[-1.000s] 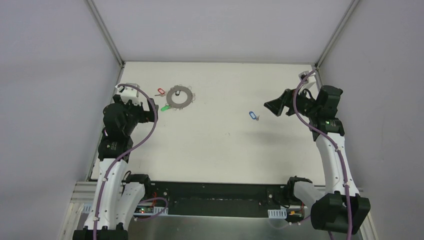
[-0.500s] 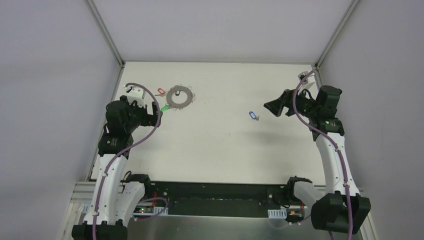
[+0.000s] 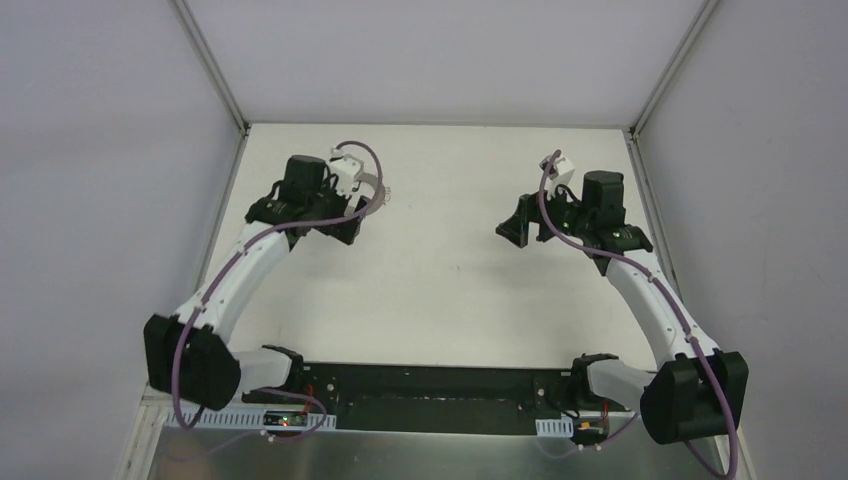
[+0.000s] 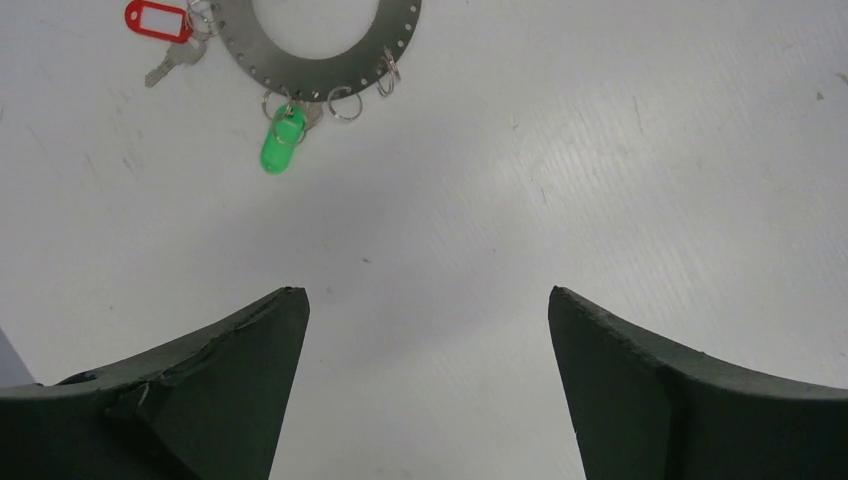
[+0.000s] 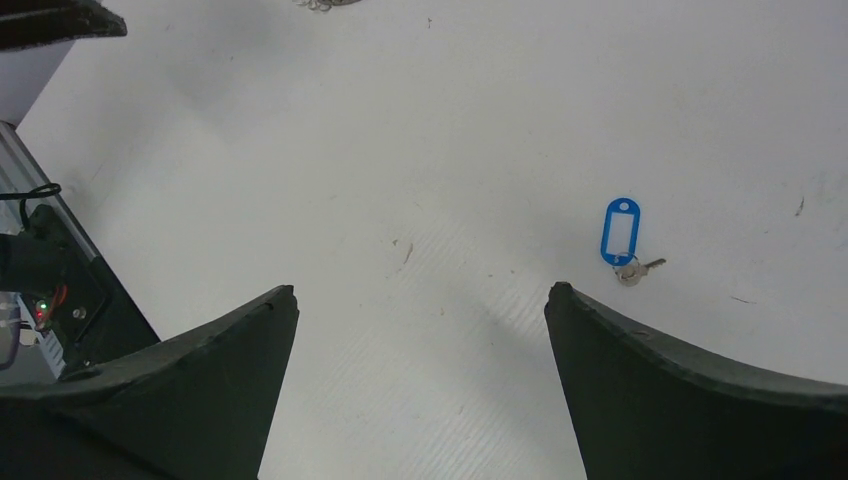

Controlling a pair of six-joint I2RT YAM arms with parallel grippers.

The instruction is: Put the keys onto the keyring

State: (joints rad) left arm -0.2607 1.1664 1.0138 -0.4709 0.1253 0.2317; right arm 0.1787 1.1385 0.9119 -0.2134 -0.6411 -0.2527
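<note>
Plainly the right gripper (image 5: 420, 292) is the nearer one. Its fingers are spread and empty, and the blue-tagged key (image 5: 622, 238) lies flat on the table (image 5: 450, 150) just past its far-side fingertip, off the gap's centreline, with the tag running away from the gripper. Well to the left, the left gripper (image 4: 428, 295), also spread, hovers by the keyring (image 4: 320, 50), with the green-tagged key (image 4: 283, 140) and red-tagged key (image 4: 160, 20) at its rim.

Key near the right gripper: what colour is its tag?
Blue tag, best seen in the right wrist view.
</note>
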